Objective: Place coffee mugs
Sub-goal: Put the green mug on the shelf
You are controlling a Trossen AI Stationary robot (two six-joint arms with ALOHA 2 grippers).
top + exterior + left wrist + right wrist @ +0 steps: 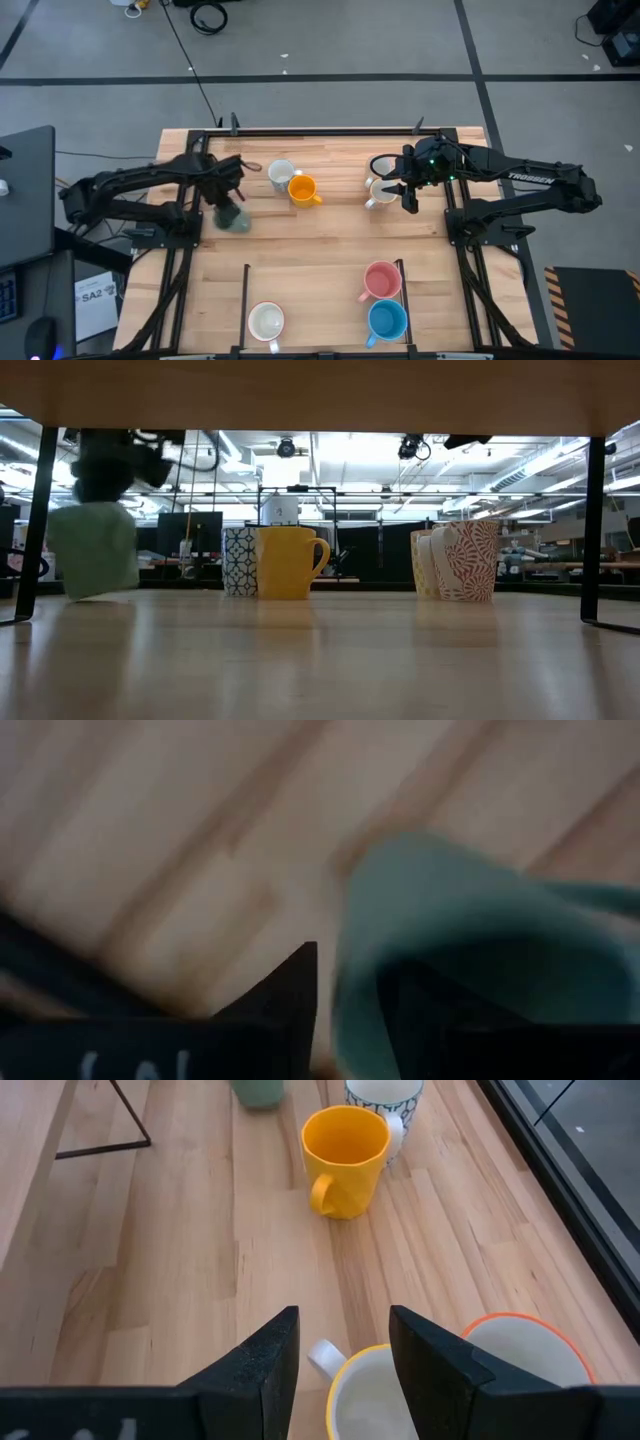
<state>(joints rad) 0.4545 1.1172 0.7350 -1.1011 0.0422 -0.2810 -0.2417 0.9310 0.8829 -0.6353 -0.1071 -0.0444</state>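
Mugs on your wooden table (330, 240): eight show from above. Your left gripper (232, 192) is at the green mug (235, 218), not clamped; in the left wrist view one finger (285, 995) sits outside the wall and the other inside the rim, jaws part-closed around it. From the low view that mug (93, 550) is tilted, its base off the tabletop near the table's left side. Just beside it toward the middle stand a patterned white mug (281, 172) and the orange mug (302, 189), touching or nearly so, both upright.

Your right gripper (408, 190) hovers over the right-hand pair with jaws part open, holding nothing. Its fingers (262, 1365) are well above a yellow-rimmed white mug (375, 1395). An orange-rimmed white mug (520, 1355) sits right against that one.

At the near edge, a pink mug (381, 280) and a blue mug (387, 320) stand one behind the other, with a cream mug (266, 322) well apart to their left.
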